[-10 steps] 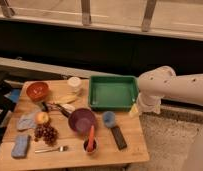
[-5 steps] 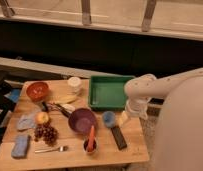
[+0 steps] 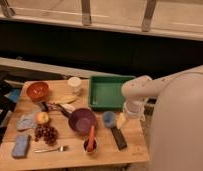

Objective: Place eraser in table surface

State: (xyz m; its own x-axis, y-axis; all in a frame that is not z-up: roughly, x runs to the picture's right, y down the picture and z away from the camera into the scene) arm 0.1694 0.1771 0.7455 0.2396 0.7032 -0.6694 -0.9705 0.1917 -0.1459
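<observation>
**Eraser near the corner, pincer close above it**

The pincer [image 3: 122, 120] hangs low over the right end of the tabletop [image 3: 75, 157], just beside the blue cup [image 3: 109, 118]. Whether it is wide or narrow cannot be told. The eraser [image 3: 118, 137] lies flat on the wood just in front of it, seemingly apart from it, near the front right corner.

The risk lies in the pull-away. A sideways sweep could knock the cup, or drag the eraser toward the edge and off. The green tray [image 3: 111, 91] close behind leaves little room that way.

The robot's pale body fills the right of the view but leaves the tabletop's right edge by the eraser in view, with a strip of wood beyond the eraser.
</observation>
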